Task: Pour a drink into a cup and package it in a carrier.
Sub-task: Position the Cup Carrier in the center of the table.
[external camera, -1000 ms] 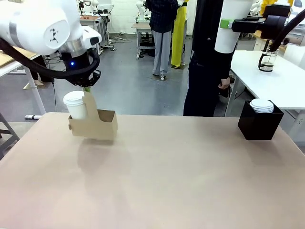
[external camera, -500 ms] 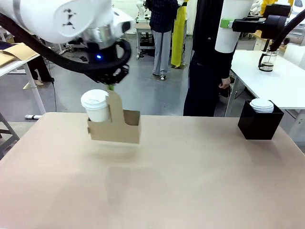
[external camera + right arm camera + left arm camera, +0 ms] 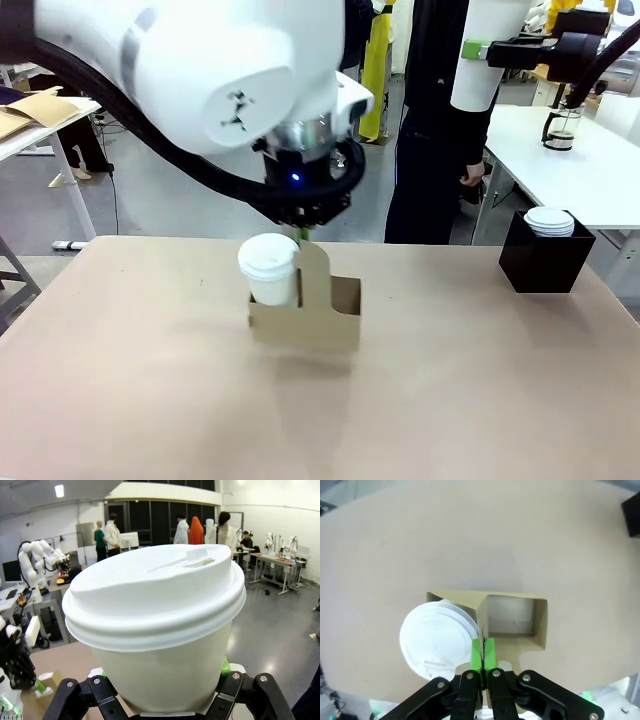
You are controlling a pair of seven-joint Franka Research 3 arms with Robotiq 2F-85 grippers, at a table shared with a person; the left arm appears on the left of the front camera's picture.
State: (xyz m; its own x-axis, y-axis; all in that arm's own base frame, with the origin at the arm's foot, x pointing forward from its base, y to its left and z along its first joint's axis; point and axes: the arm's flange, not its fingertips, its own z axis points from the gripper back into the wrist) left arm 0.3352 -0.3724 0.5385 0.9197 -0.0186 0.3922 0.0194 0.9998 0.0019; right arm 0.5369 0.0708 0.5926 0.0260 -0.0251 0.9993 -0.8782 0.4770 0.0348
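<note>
Left wrist view: left claw (image 3: pixel 482 647) pinched fully closed on the handle panel of the carrier (image 3: pixel 540 622). The lidded cup (image 3: pixel 437 640) sits in the hole at frame left; the other hole is empty. Front view, frame centre: carrier hangs seemingly just off the counter (image 3: pixel 450 400). Load is one-sided on thin card, so a swing or hard set-down could tilt it, tip the cup or slip the panel. Right wrist view: right claw (image 3: pixel 164 680) clamps a second cup (image 3: pixel 155 605).

The carrier (image 3: pixel 305 330) hides the lower part of the cup (image 3: pixel 270 272).
</note>
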